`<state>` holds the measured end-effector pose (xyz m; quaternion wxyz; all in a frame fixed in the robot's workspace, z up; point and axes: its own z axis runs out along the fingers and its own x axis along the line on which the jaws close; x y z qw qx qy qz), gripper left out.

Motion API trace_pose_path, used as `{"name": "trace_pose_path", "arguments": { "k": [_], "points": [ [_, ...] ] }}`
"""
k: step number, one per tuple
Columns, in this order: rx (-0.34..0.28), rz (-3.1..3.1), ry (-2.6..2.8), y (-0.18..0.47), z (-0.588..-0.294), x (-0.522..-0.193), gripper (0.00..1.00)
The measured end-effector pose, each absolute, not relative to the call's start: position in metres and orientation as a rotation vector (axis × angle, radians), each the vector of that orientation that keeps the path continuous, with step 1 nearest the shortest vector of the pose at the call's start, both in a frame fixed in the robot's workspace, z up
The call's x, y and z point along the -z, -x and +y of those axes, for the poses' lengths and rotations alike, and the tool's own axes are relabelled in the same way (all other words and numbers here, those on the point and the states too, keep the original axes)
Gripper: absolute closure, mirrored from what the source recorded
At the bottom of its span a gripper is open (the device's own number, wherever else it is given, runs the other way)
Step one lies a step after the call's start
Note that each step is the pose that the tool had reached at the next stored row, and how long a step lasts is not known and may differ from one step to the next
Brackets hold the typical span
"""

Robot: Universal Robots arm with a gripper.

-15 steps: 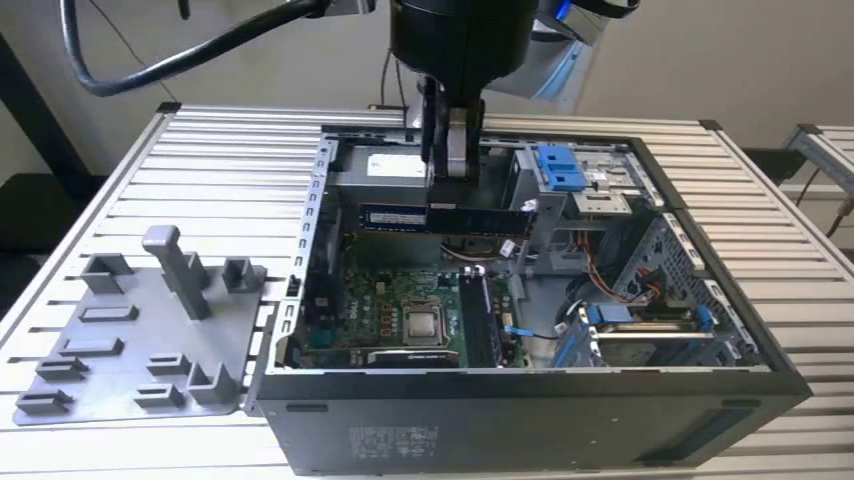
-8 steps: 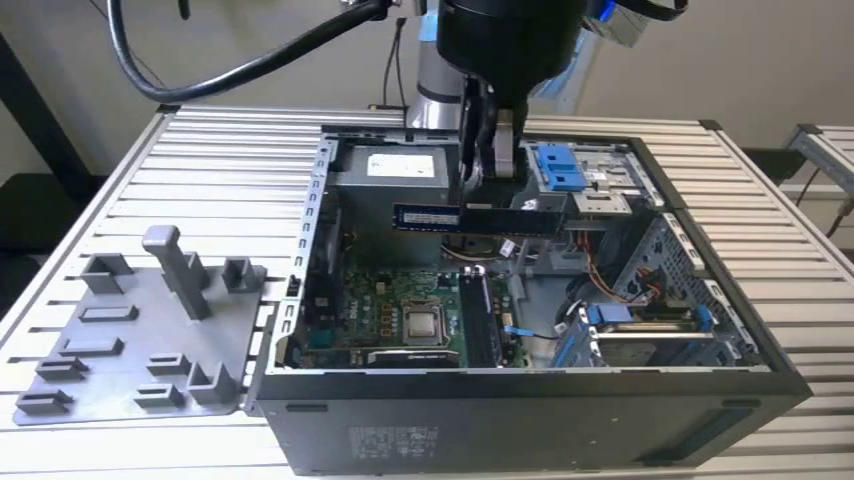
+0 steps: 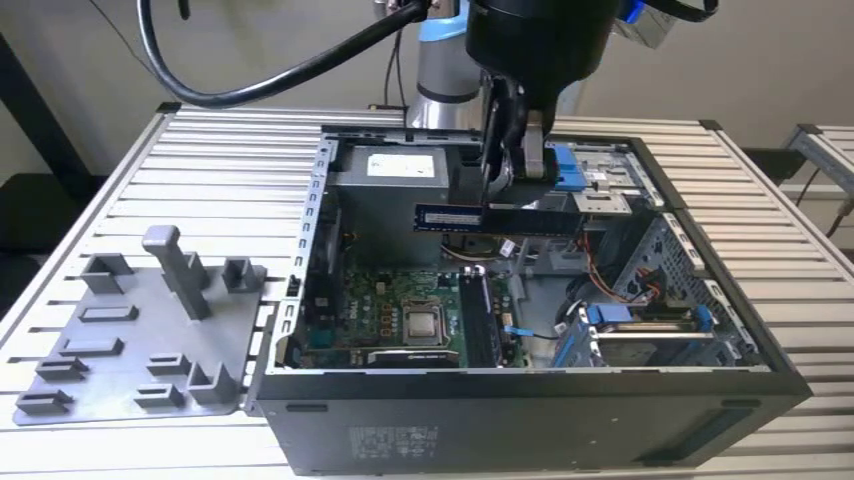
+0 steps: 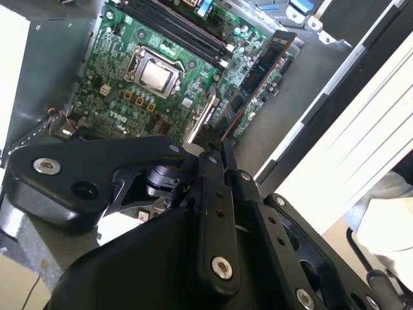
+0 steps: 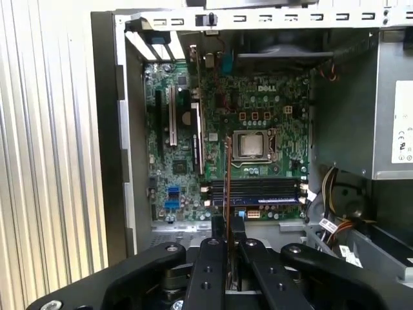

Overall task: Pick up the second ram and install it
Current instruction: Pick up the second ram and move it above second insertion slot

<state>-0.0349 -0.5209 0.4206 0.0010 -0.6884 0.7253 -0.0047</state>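
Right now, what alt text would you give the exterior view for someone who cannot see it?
The gripper holds the second ram level over an open computer case and its green motherboard. A grey holder tray lies on the slatted table at the exterior view's left.

I see a silver ribbed aluminium table top [image 3: 200, 170] with long parallel slats, evenly lit. Behind it stands a plain pale beige wall [image 3: 80, 60]. At the exterior view's right edge, a second slatted silver table [image 3: 827, 150] stands apart from the first.
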Motion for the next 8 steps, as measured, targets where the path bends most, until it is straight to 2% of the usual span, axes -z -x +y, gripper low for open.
{"name": "trace_pose_path", "arguments": {
  "k": [8],
  "points": [
    [0.015,2.277,2.161,0.0273,-0.5208,-0.4206,0.86]
  ]
}}
